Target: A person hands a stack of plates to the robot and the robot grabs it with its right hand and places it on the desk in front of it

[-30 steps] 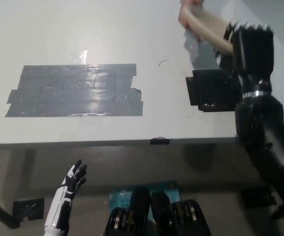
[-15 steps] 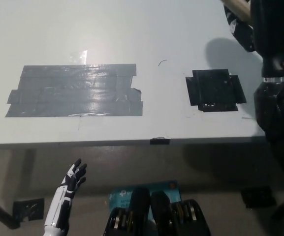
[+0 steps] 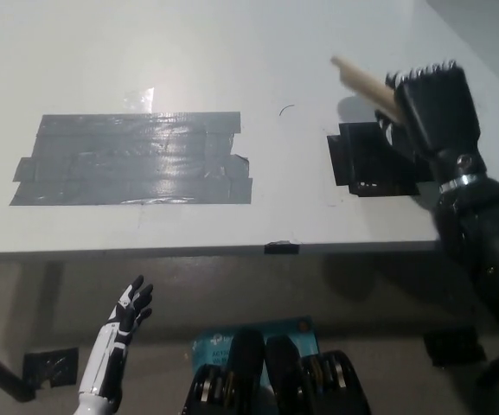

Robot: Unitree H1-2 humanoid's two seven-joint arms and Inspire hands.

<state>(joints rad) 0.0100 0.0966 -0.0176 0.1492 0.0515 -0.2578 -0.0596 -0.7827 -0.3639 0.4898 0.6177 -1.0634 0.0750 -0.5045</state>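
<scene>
a: status at that frame?
b: right hand (image 3: 431,108) had the stack of plates (image 3: 363,80). its fingers (image 3: 418,79) were clamped over the near rim. no person in shot, so i judged the handover done.
a: where was the stack?
b: up off the worktop (image 3: 232,52), tilted, seen edge-on, just beyond the black tape square (image 3: 372,160). a shadow under it suggested no contact.
a: so step = carry to place?
b: my read, yes. placing wasn't done yet.
a: next move needed?
b: level the stack, lower it flat onto the worktop, probably on the black tape square, then release. the tilt risked plates sliding apart.
a: left hand?
b: left hand (image 3: 130,311) hung at lower left, below the worktop edge, fingers apart, holding nothing. grey tape patch (image 3: 132,160) was well clear of the stack.
</scene>
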